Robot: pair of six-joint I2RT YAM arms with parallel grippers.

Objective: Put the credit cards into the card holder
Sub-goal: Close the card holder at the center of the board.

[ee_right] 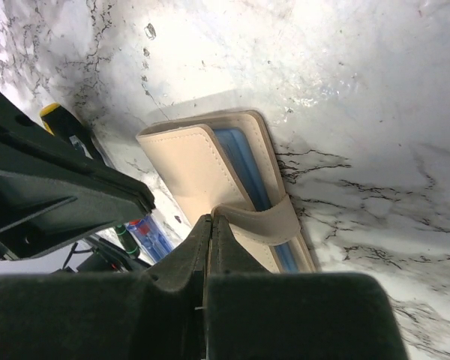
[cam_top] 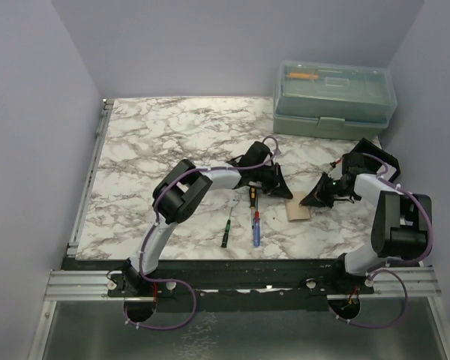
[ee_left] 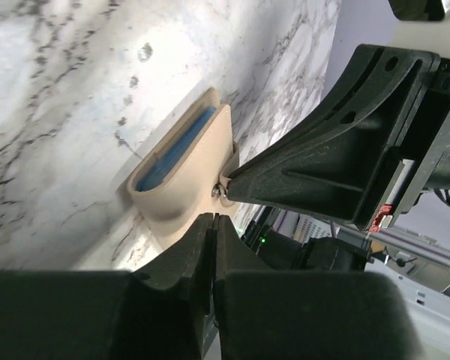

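Observation:
The tan card holder (cam_top: 298, 211) lies folded on the marble table between my two grippers. In the left wrist view the card holder (ee_left: 186, 176) shows blue cards (ee_left: 172, 154) tucked inside. In the right wrist view the card holder (ee_right: 199, 169) lies flat with the cards' blue edges (ee_right: 244, 161) showing in the fold, and its strap (ee_right: 268, 220) wraps over them. My right gripper (ee_right: 212, 219) is shut on the strap's free end. My left gripper (ee_left: 212, 219) is shut and empty, its tips at the holder's near edge. No loose cards are in view.
A translucent green toolbox (cam_top: 334, 91) stands at the back right. Three screwdrivers lie left of the holder: green-handled (cam_top: 226, 232), blue-handled (cam_top: 256, 229) and yellow-and-black (cam_top: 251, 196). The two grippers are almost touching over the holder.

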